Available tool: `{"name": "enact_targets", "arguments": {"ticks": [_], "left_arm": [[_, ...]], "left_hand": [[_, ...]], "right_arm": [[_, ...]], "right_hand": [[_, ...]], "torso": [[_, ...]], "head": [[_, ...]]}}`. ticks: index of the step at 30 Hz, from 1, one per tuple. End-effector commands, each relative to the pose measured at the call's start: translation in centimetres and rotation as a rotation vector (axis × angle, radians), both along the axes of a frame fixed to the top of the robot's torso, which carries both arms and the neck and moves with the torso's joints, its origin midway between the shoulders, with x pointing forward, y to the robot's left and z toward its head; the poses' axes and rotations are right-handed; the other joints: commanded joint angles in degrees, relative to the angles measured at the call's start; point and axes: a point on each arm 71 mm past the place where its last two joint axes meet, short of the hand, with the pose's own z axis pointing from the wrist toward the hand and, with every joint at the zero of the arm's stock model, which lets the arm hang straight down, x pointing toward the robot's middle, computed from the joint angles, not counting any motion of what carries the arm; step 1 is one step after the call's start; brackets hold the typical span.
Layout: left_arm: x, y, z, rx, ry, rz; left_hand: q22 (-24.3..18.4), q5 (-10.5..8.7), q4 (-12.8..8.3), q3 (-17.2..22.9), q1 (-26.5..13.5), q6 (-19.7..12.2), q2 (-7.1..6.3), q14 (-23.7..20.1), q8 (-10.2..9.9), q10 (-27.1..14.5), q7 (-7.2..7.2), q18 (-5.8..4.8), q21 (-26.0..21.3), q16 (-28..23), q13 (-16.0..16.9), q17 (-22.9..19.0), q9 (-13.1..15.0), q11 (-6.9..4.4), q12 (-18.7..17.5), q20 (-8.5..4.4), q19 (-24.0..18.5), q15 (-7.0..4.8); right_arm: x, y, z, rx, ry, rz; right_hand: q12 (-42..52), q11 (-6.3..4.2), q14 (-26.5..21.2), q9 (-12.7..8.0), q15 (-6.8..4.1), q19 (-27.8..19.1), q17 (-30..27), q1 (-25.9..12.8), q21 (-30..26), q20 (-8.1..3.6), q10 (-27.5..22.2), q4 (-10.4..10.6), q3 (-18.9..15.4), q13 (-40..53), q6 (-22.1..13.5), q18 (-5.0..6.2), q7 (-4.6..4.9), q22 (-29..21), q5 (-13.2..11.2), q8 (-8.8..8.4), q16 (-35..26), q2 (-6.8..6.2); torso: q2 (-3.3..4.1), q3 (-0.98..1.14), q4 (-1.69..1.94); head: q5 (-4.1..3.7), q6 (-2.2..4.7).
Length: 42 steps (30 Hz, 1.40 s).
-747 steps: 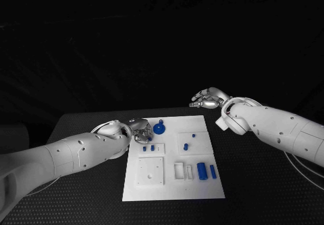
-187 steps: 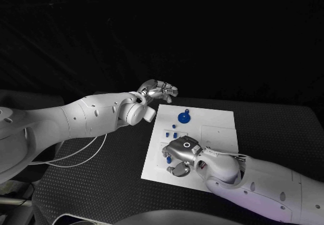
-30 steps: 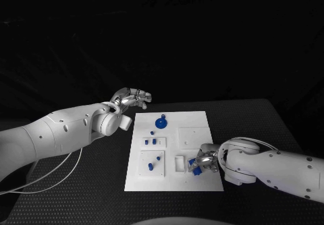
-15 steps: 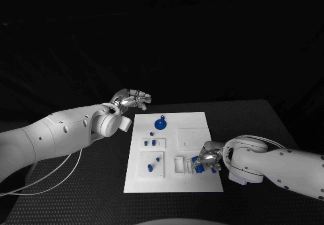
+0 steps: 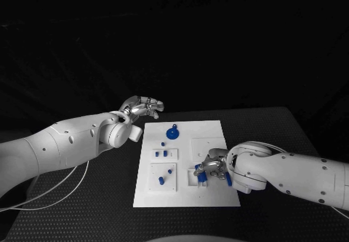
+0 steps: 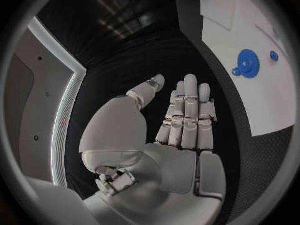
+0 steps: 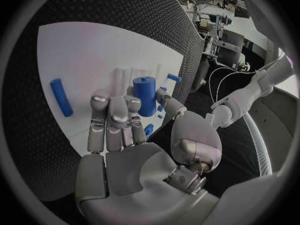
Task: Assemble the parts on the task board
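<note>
Task board [image 5: 185,166] lies mid-table in the head view, the right hand [image 5: 207,171] low over its near right part, fingers around a blue cylinder [image 5: 201,177], while the left hand [image 5: 146,107] hangs off the board's far left corner. Left wrist view: that hand's fingers [image 6: 187,117] are partly curled and hold nothing, a blue gear [image 6: 249,65] on the board beyond. Right wrist view: the cylinder stands upright, pinched between thumb and fingers [image 7: 112,117], a blue rod [image 7: 61,97] lying well apart.

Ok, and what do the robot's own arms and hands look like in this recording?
Both arms are smooth white shells with small dark dots on them and a rounded wrist housing. The left hand and the right hand are silver metal, with segmented fingers and pale rounded fingertips. A thin pale cable loops under the left arm.
</note>
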Motion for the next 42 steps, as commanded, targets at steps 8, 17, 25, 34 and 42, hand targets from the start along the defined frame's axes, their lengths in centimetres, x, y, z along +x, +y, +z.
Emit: {"name": "enact_targets", "arguments": {"ticks": [8,17,25,34,42], "left_arm": [[0.0,-0.5,0.1,-0.014,0.000,-0.020],[-0.1,-0.5,0.1,-0.015,0.000,-0.023],[-0.1,-0.6,0.1,-0.015,0.000,-0.023],[-0.1,-0.5,0.1,-0.014,0.001,-0.021],[-0.1,-0.5,0.1,-0.014,0.001,-0.022]], "left_hand": [[0.09,0.15,0.44,0.10,-0.59,-0.20,0.17,0.38,0.16,-0.52,-0.15,0.45,-0.24,-0.28,-0.09,0.10,0.04,-0.02,0.08,0.05,0.49,0.06],[0.11,0.15,0.47,0.10,-0.62,-0.21,0.16,0.37,0.17,-0.53,-0.15,0.45,-0.27,-0.32,-0.10,0.14,0.04,-0.02,0.08,0.05,0.48,0.07],[0.13,0.15,0.51,0.10,-0.64,-0.22,0.16,0.38,0.17,-0.54,-0.15,0.45,-0.30,-0.35,-0.10,0.17,0.04,-0.02,0.09,0.05,0.48,0.07],[0.16,0.15,0.55,0.09,-0.66,-0.23,0.16,0.38,0.17,-0.55,-0.15,0.45,-0.33,-0.37,-0.10,0.20,0.04,-0.02,0.09,0.05,0.49,0.07],[0.18,0.15,0.60,0.09,-0.70,-0.24,0.16,0.39,0.17,-0.56,-0.14,0.45,-0.35,-0.40,-0.11,0.24,0.04,-0.02,0.09,0.06,0.49,0.07]], "right_arm": [[-0.2,1.0,-0.9,-0.013,0.050,0.037],[-0.4,1.1,-1.5,-0.023,0.060,0.042],[-0.3,1.3,-1.9,-0.024,0.059,0.039],[-0.2,1.3,-1.9,-0.017,0.054,0.036],[-0.2,1.5,-2.0,-0.015,0.059,0.047]], "right_hand": [[-0.43,-0.15,-0.32,-0.31,0.02,-0.29,-0.26,-1.42,0.24,0.05,0.27,-0.38,-0.04,0.14,1.20,2.23,0.70,0.46,0.12,-0.40,0.40,-0.21],[-0.50,-0.16,-0.36,-0.41,0.00,-0.32,-0.36,-1.86,0.24,0.05,0.22,-0.45,-0.09,0.19,1.25,2.23,0.70,0.44,0.12,-0.51,0.45,-0.16],[-0.56,-0.17,-0.41,-0.49,-0.01,-0.36,-0.44,-2.22,0.24,0.05,0.19,-0.50,-0.13,0.23,1.31,2.23,0.69,0.42,0.12,-0.59,0.48,-0.18],[-0.71,-0.15,-0.54,-0.74,-0.03,-0.39,-0.74,-4.56,0.27,0.12,0.13,-0.36,-1.40,0.41,1.45,2.23,0.71,0.33,0.12,-0.87,0.61,-1.94],[-0.88,-0.16,-0.69,-0.87,-0.09,-0.52,-1.02,-6.33,0.23,0.03,0.01,-1.06,-3.78,0.56,1.39,2.23,0.71,0.24,0.12,-1.09,0.66,-4.26]], "torso": [[0.02,0.02,-0.05],[0.03,0.03,-0.07],[0.04,0.07,-0.05],[0.04,0.03,-0.07],[0.01,0.04,-0.10]], "head": [[0.38,-0.34],[0.91,-0.64],[1.12,-0.71],[1.40,-0.78],[1.55,-0.89]]}}
